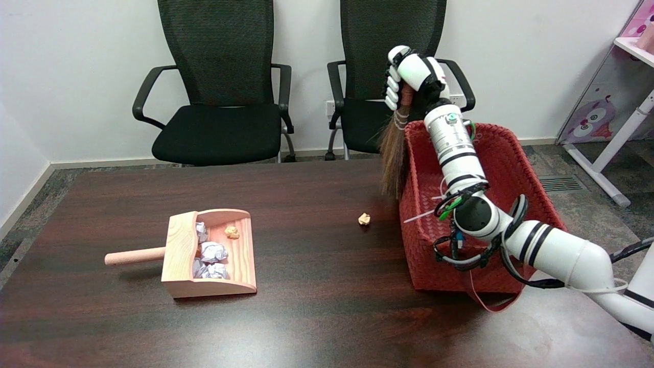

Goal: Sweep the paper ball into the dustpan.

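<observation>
1. Dark wood table (317,317) carries everything here, with two black chairs (219,87) standing behind its far edge.
2. Red woven basket (516,168) sits at the table's right side, and the right arm (460,158) rises in front of it.
3. Pale wooden dustpan (180,255) lies at the left, its handle pointing left and its open mouth facing right. It already holds several crumpled grey-white paper wads (212,253) and one small yellowish one (so earlier rounds of the job look done, judging by its contents).
4. Brown whisk broom (393,158) hangs bristles-down just beside the basket's left wall, its tips clear of the tabletop.
5. Right hand (409,76) has its fingers wrapped tight around the broom's handle, high above the table.
6. Tan paper ball (364,219) lies loose on the table, just below and left of the bristles, near the basket and well apart from the dustpan.

By my reading this ball's sweep has not begun: the broom must come down on the ball's right side, then push it left across the bare wood into the pan's mouth.
</observation>
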You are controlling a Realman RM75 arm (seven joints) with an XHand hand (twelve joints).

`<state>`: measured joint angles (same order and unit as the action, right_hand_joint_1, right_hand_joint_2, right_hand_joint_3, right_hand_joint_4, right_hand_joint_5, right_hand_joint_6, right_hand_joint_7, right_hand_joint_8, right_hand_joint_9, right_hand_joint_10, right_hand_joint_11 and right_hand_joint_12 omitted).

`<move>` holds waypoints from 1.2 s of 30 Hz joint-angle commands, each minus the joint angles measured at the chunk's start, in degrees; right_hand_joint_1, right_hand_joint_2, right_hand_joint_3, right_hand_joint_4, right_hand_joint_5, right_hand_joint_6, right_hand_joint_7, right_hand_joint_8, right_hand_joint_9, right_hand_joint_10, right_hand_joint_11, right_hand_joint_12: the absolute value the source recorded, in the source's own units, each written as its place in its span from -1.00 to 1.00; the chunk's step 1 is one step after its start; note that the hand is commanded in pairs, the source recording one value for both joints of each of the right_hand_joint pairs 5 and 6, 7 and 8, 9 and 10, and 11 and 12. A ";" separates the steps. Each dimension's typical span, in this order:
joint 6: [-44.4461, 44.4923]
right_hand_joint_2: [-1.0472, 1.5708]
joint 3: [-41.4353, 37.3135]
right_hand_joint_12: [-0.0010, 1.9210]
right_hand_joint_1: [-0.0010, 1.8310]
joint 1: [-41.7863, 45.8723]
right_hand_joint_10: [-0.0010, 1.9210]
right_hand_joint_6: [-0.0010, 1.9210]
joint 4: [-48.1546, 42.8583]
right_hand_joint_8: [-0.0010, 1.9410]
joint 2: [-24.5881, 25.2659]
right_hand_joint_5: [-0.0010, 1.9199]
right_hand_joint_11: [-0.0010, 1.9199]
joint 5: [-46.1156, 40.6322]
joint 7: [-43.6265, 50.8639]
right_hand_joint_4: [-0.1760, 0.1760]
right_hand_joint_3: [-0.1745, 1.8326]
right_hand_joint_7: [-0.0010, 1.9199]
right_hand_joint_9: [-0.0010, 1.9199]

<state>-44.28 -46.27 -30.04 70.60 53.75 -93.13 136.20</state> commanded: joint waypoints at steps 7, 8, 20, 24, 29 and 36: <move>8.57 1.00 4.07 1.00 -0.09 8.99 1.00 1.00 14.91 0.98 -2.21 1.00 1.00 14.12 -6.53 0.10 0.85 1.00 1.00; 9.79 1.00 3.55 1.00 -0.09 10.01 1.00 1.00 16.53 0.98 -2.39 1.00 1.00 13.92 -4.21 0.11 0.85 1.00 1.00; 16.42 1.00 -2.06 1.00 -0.05 16.24 1.00 1.00 20.57 0.98 -2.59 1.00 1.00 12.28 10.49 0.13 0.80 1.00 1.00; 16.99 1.00 -3.81 1.00 -0.04 15.89 1.00 1.00 21.34 0.98 -2.59 1.00 1.00 14.50 10.57 0.14 0.80 1.00 1.00; 20.08 1.00 -7.04 1.00 -0.03 16.15 1.00 1.00 22.41 0.98 -2.59 1.00 1.00 17.92 10.57 0.15 0.82 1.00 1.00; 20.20 1.00 -6.32 1.00 -0.03 15.26 1.00 1.00 21.04 0.98 -2.56 1.00 1.00 18.04 10.57 0.14 0.88 1.00 1.00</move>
<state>-28.90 -49.27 -16.40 89.56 51.46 -78.99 143.74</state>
